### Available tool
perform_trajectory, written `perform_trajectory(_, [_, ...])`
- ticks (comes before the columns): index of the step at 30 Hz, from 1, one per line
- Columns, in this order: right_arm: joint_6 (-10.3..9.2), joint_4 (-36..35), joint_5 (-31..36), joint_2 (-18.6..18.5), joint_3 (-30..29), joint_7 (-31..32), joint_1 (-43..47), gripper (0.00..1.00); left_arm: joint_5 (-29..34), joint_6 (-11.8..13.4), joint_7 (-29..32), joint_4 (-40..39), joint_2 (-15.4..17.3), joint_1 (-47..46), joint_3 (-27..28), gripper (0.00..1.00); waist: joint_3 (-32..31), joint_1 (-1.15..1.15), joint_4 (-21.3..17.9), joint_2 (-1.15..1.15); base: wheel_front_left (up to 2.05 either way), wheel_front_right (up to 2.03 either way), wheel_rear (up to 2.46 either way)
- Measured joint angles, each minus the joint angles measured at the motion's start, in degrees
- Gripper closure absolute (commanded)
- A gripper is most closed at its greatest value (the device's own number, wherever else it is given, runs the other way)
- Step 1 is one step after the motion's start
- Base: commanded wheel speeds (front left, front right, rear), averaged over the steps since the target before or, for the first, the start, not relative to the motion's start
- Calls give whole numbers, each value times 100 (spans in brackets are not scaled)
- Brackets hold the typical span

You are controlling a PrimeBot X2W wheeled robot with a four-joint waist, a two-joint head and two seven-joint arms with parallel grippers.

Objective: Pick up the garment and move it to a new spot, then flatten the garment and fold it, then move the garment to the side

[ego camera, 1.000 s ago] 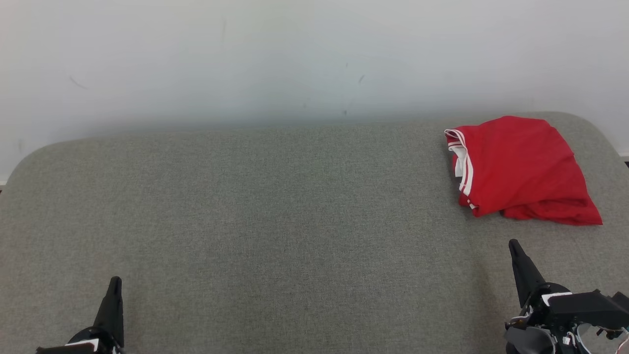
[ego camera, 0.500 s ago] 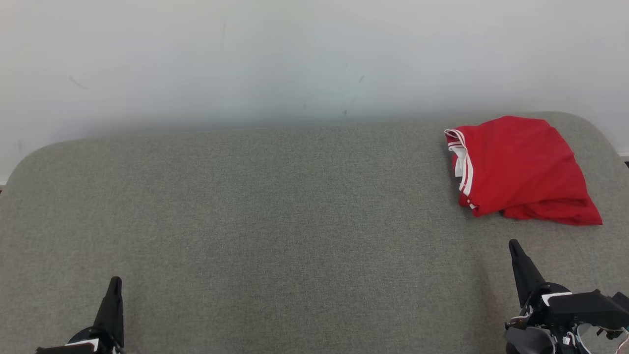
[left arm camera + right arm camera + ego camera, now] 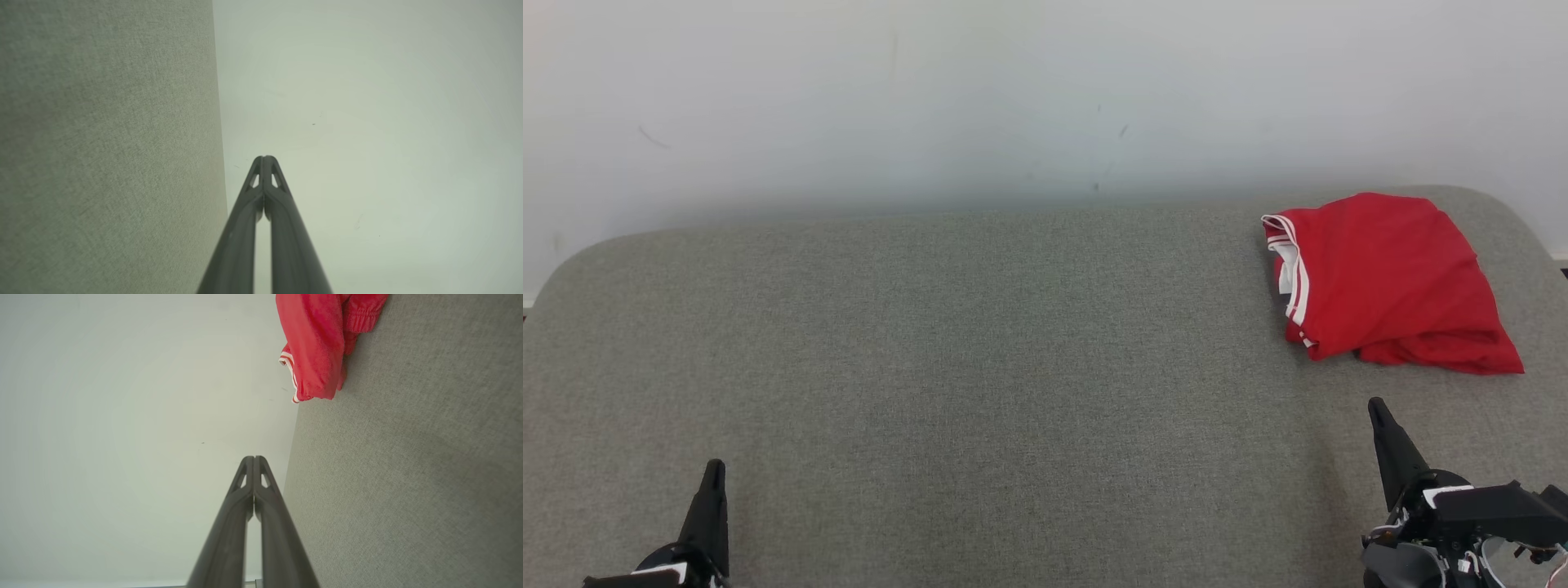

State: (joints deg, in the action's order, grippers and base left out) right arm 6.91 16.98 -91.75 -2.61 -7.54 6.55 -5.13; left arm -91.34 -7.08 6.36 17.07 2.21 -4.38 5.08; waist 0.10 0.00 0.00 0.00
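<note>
The garment (image 3: 1388, 282) is red with white-striped trim, lying bunched at the far right of the grey fabric surface (image 3: 980, 367). It also appears at the top of the right wrist view as the garment (image 3: 318, 347). My right gripper (image 3: 1376, 406) hovers at the lower right, nearer to me than the garment and apart from it, fingers pressed together and empty (image 3: 254, 458). My left gripper (image 3: 715, 465) sits at the lower left, far from the garment, also shut with nothing in it (image 3: 264, 157).
A plain white wall (image 3: 1013, 98) runs behind the grey surface. The surface has rounded far corners, and its back edge meets the wall.
</note>
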Motion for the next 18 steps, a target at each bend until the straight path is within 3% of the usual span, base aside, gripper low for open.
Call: perform_trajectory(18, [0,0,0,0,0,0,0,100,0,0,0,1,0,-1,0,100,0,0,0,0,0,0,0])
